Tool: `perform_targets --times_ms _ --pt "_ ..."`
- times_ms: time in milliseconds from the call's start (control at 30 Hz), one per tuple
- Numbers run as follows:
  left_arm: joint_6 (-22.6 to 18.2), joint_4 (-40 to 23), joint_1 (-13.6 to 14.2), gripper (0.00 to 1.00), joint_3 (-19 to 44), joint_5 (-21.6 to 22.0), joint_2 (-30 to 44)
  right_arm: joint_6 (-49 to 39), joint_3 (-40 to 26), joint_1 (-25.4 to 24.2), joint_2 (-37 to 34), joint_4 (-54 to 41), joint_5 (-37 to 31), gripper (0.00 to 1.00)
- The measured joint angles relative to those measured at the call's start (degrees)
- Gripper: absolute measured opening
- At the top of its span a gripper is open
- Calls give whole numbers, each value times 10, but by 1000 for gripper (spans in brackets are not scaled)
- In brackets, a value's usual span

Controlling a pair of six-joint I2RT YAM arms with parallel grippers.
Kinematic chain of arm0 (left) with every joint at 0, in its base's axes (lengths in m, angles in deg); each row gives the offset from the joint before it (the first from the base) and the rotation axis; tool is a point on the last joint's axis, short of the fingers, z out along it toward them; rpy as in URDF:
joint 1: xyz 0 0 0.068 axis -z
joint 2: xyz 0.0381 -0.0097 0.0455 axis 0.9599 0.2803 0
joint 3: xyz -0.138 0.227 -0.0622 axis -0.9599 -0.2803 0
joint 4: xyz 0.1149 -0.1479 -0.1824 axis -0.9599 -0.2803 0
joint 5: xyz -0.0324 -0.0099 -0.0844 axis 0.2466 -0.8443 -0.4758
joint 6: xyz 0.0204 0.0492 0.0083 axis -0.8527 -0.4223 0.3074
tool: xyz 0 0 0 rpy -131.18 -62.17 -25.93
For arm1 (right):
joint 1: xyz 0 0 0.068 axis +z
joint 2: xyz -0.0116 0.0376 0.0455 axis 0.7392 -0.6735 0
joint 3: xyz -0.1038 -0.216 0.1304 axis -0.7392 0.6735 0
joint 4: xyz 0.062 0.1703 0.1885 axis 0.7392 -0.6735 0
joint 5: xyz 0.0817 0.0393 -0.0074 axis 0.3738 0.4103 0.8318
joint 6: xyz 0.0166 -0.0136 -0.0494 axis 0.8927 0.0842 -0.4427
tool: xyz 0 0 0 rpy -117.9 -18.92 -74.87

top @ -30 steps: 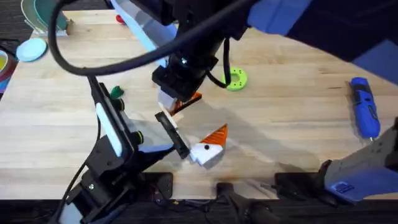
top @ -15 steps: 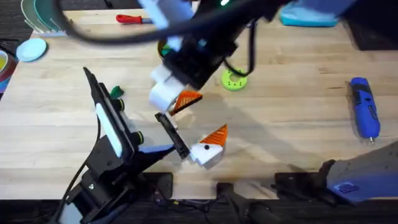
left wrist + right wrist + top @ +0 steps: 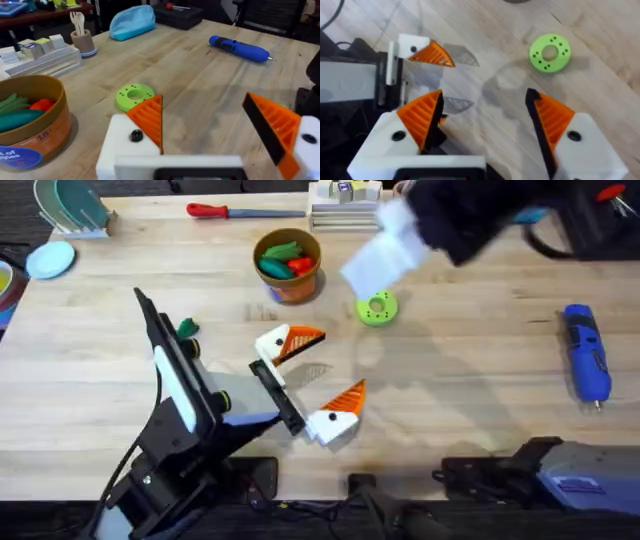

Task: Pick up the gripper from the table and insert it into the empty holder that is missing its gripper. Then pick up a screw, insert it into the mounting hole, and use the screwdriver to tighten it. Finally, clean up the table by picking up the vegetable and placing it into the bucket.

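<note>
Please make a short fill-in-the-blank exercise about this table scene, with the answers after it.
1. The blue screwdriver lies near the table's ____ edge in the overhead view.
2. The green disc lies on the table beside the ____.
3. The bucket holds green and ____ toy vegetables.
4. The left gripper has an orange tip on ____ of its white fingers.

Missing words: right; bucket; red; both
</note>
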Motion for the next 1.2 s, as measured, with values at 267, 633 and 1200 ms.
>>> perform_targets --times_ms 267,633,1200 --pt "0 0 0 993 0 0 0 -22 176 -68 169 20 61 994" --pt "0 0 0 993 0 0 0 -134 309 -156 340 -12 213 994" --pt "-2 2 0 15 0 11 0 -169 322 -156 350 -8 242 994"
